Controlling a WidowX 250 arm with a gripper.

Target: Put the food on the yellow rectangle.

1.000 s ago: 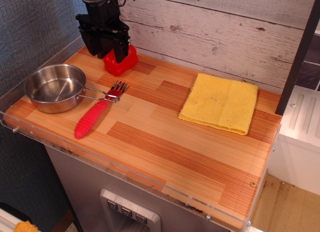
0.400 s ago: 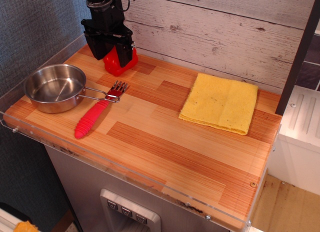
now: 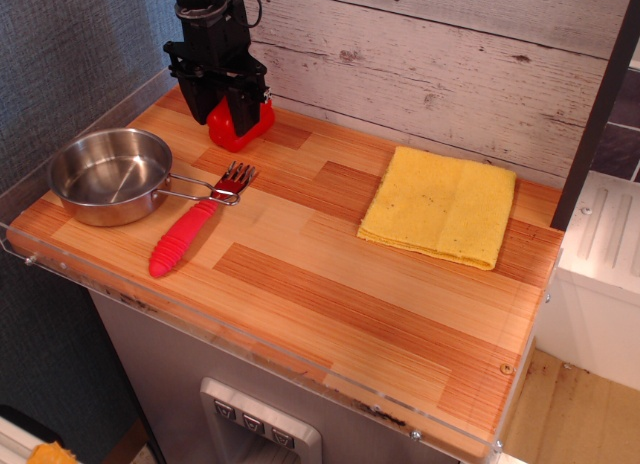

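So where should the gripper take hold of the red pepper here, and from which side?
From above, across its blocky body. The red pepper sits at the back of the counter close to the plank wall, so a side approach looks cramped. The gripper is already over it, fingers straddling its sides; whether they have closed is unclear.

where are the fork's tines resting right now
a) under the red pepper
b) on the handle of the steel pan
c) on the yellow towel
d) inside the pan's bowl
b) The fork lies with its tines over the thin wire handle that sticks out of the steel pan, well away from the yellow towel but close in front of the red pepper.
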